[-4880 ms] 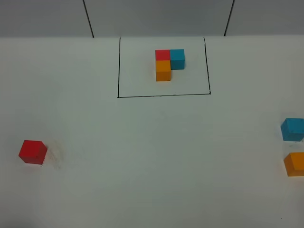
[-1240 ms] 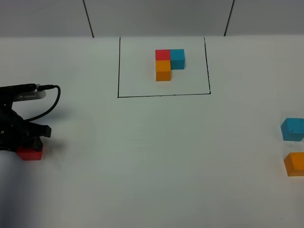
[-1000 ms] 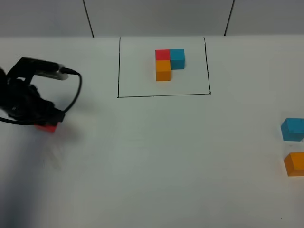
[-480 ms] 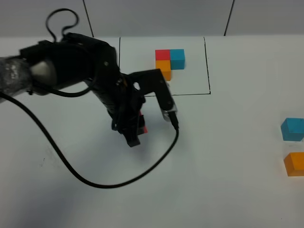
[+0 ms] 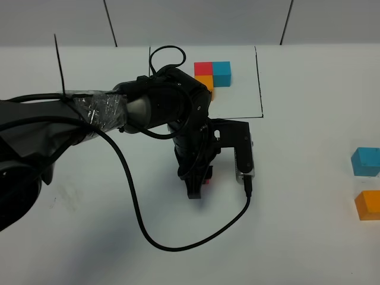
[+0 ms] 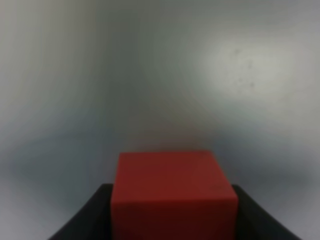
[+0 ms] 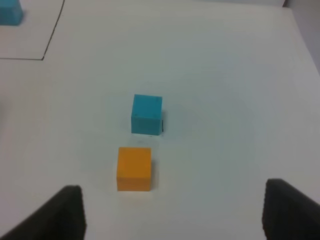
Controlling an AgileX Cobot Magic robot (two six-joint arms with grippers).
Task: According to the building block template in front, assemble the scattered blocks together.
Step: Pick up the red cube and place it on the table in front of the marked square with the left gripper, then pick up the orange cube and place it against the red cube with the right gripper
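Left tool [image 5: 199, 183]: clenched on the red cube [image 5: 208, 176]; the wrist view shows the cube [image 6: 172, 192] between two dark fingers [image 6: 90, 222].
Red cube place: middle of the counter [image 5: 309, 243], on the near side of the drawn rectangle, mostly hidden by the arm.
Template [image 5: 212, 74]: red, blue and orange cubes touching in an L, far side, inside the black rectangle.
Right tool [image 7: 177, 215]: released, fingers wide apart, nothing between them.
Blue cube [image 5: 365, 161]: right edge of the counter.
Orange cube [image 5: 368, 205]: near side of the blue cube, close but apart.
Cable [image 5: 136, 202]: black, loops over the counter beside the left arm.
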